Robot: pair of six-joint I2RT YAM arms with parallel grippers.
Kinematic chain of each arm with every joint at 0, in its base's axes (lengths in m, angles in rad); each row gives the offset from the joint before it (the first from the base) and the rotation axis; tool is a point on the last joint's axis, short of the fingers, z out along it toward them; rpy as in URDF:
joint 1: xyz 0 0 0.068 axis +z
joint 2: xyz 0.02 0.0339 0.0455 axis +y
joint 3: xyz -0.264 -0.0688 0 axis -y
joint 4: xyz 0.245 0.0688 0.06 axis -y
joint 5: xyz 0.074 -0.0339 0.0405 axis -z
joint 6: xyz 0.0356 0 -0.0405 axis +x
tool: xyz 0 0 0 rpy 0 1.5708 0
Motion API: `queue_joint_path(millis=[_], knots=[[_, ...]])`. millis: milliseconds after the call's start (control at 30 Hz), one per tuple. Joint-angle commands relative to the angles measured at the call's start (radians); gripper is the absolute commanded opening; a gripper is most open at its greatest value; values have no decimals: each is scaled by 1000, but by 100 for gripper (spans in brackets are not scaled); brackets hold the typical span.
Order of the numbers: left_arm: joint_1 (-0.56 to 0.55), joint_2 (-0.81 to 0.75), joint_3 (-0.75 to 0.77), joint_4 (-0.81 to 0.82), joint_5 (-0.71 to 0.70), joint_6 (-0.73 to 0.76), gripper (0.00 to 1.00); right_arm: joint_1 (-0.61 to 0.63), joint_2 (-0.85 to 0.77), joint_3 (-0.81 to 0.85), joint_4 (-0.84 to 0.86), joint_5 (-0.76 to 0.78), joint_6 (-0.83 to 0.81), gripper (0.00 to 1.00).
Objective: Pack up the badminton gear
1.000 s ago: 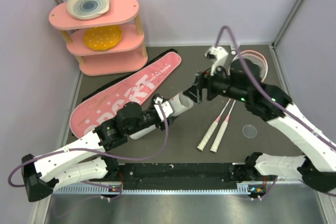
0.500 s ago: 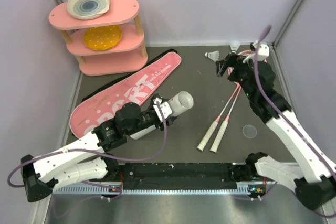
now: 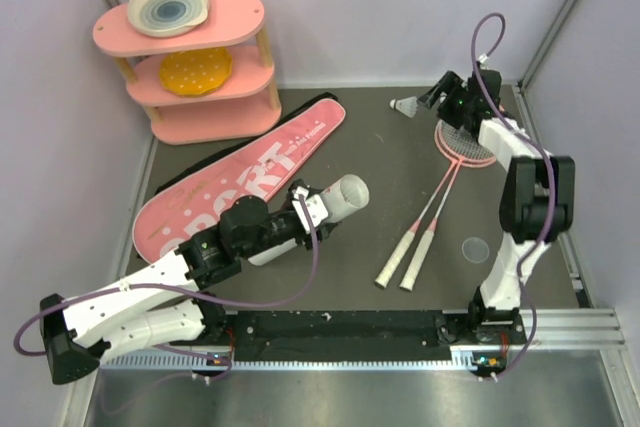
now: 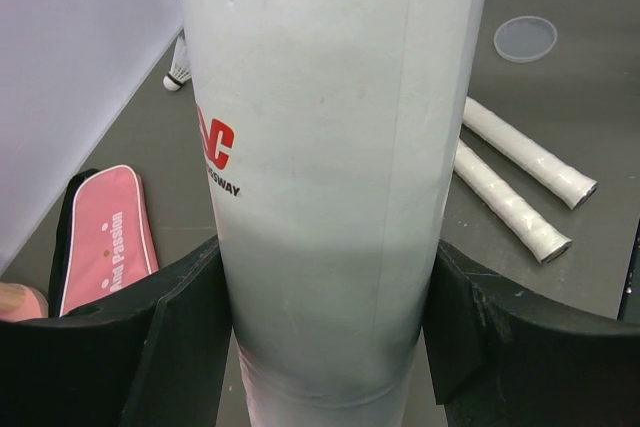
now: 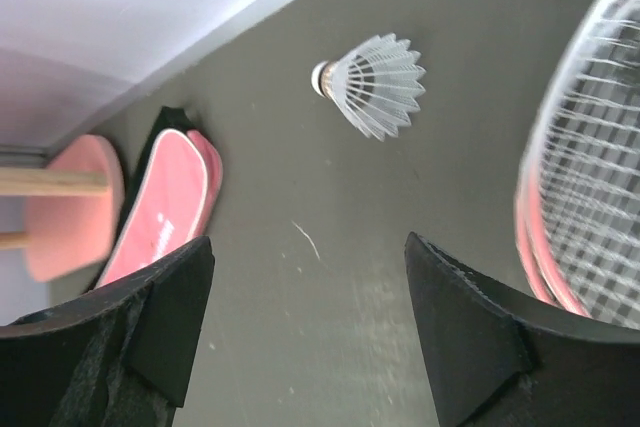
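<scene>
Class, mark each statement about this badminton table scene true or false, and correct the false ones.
1. The left claw is shut around the white cylindrical tube. True.
2. The right claw grips the white feathered shuttlecock. False: it is open, and the shuttlecock lies on the dark table ahead of it, untouched.
3. The two pink-framed rackets with white handles are inside the long pink "SPORT" bag. False: they lie on the table to the bag's right.
4. A clear round lid lies near the racket handles. True.
</scene>
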Motion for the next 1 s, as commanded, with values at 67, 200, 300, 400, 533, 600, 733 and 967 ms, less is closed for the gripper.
queue_joint_path(millis=[67, 200, 300, 400, 533, 600, 733, 967], knots=[[-6, -18, 19, 72, -12, 12, 17, -63, 267, 218, 184, -258, 214, 70], [-7, -7, 19, 70, -5, 9, 18, -61, 391, 306, 232, -247, 250, 70], [-7, -4, 19, 72, -5, 7, 18, -57, 480, 395, 237, -243, 285, 68], [-7, -4, 19, 74, -8, 10, 17, -49, 552, 447, 247, -244, 308, 64], [-7, 2, 19, 74, -12, 13, 17, -35, 612, 513, 240, -241, 302, 60], [-7, 7, 19, 74, -12, 15, 17, -10, 644, 557, 220, -240, 297, 53], [-7, 17, 19, 72, -12, 15, 17, 1, 683, 623, 189, -269, 314, 32], [-7, 36, 21, 70, -17, 18, 17, 12, 542, 527, 187, -373, 331, 0]])
